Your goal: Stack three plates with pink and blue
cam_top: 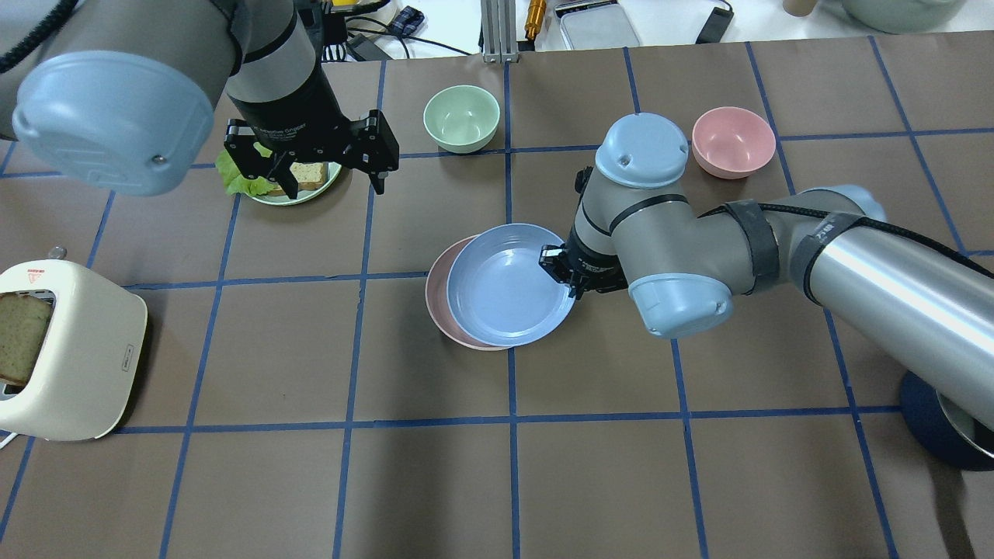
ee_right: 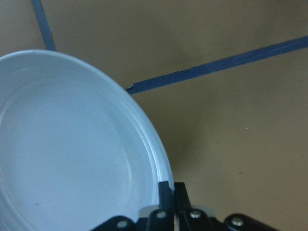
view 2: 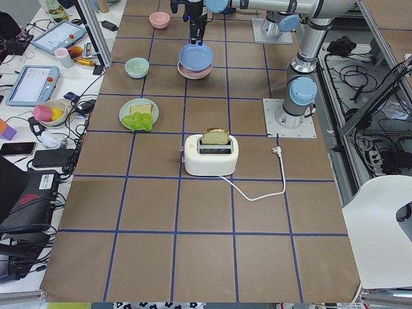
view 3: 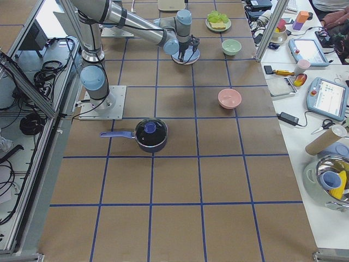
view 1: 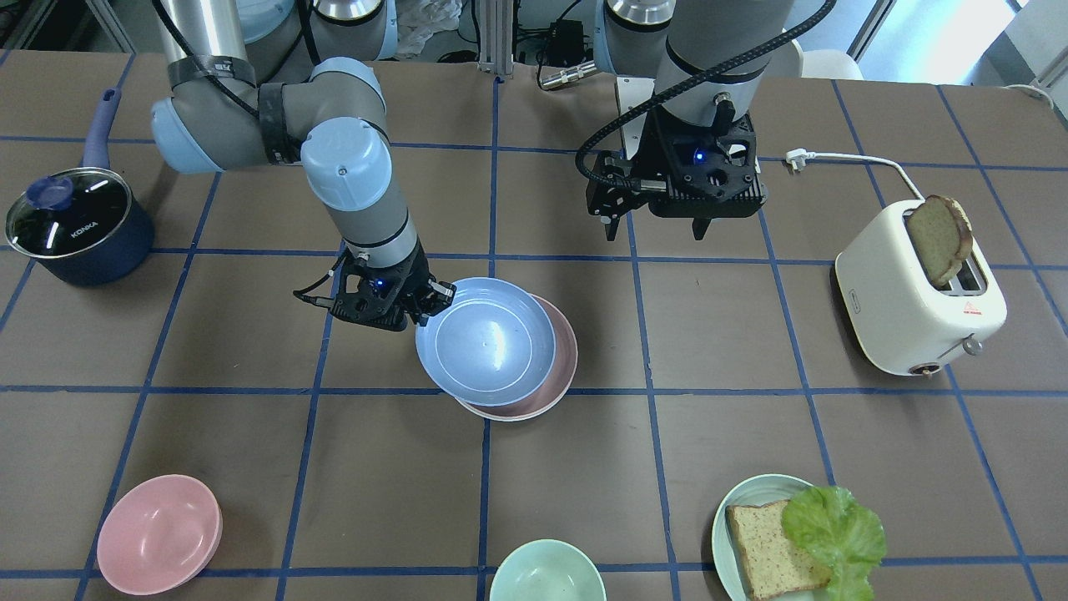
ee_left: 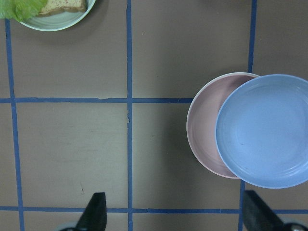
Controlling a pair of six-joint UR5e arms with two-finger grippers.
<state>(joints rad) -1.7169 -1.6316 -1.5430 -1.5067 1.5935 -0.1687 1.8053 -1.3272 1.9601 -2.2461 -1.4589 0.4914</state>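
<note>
Pinching the blue plate (view 1: pixel 486 340) by its rim with the right fingers (ee_right: pixel 165 191), just over the pink plate (ee_left: pixel 203 126) but sticking out past it toward those same fingers, so probably needing a small push away, with the left fingers (ee_left: pixel 95 211) spread wide, well apart from the pink plate.

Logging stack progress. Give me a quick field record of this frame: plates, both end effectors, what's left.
blue plate: on top, offset from the pink one toward the right arm
pink plate: underneath, partly covered
third plate: not clearly seen; a pale rim under the pink may be it
right end effector: shut on the blue plate's rim
left end effector: open, empty, hovering apart from the stack
remaining: blue not yet centred on pink
</note>
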